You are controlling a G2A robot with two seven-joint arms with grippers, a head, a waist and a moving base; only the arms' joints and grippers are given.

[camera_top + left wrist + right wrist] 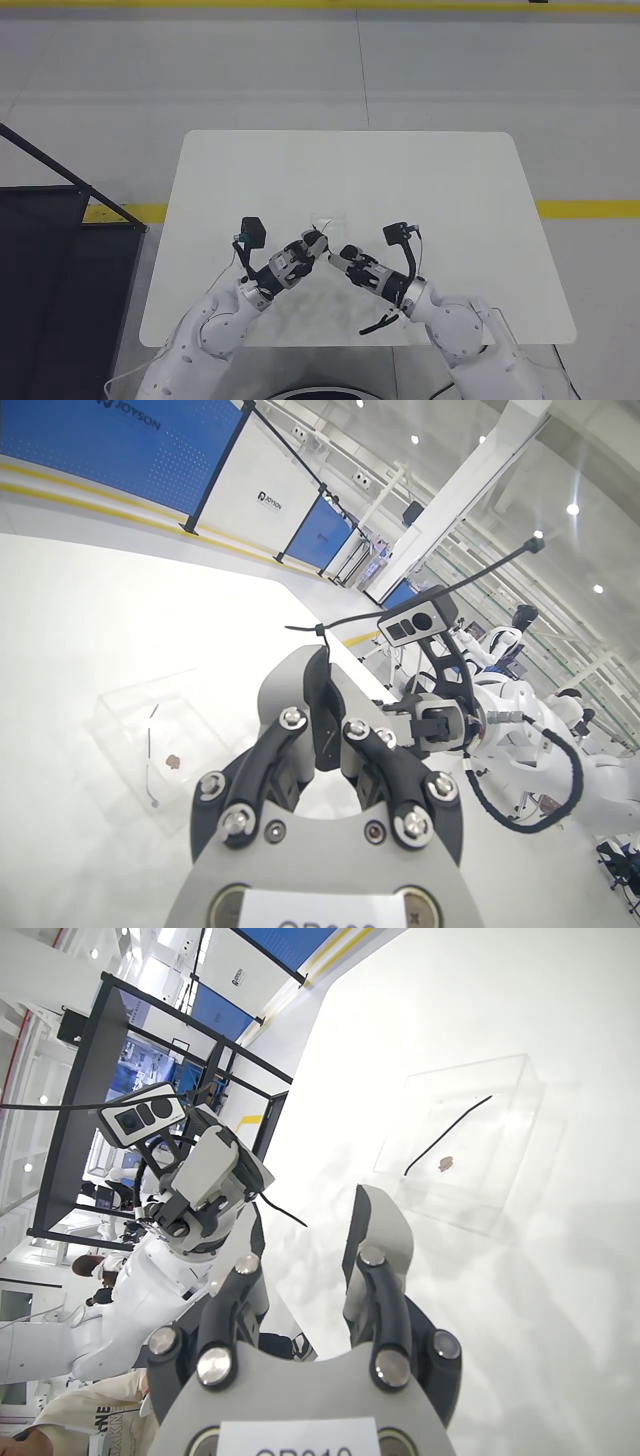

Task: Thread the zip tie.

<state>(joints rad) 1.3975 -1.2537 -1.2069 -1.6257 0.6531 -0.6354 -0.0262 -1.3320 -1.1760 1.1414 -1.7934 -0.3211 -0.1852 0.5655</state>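
Left hand pinches zip tie; right hand spread nearby.

The zip tie is seen as smooth black plastic; the worktop as matt white; the box as clear glossy plastic.

Clear box mid-table in the way, open tabletop around it
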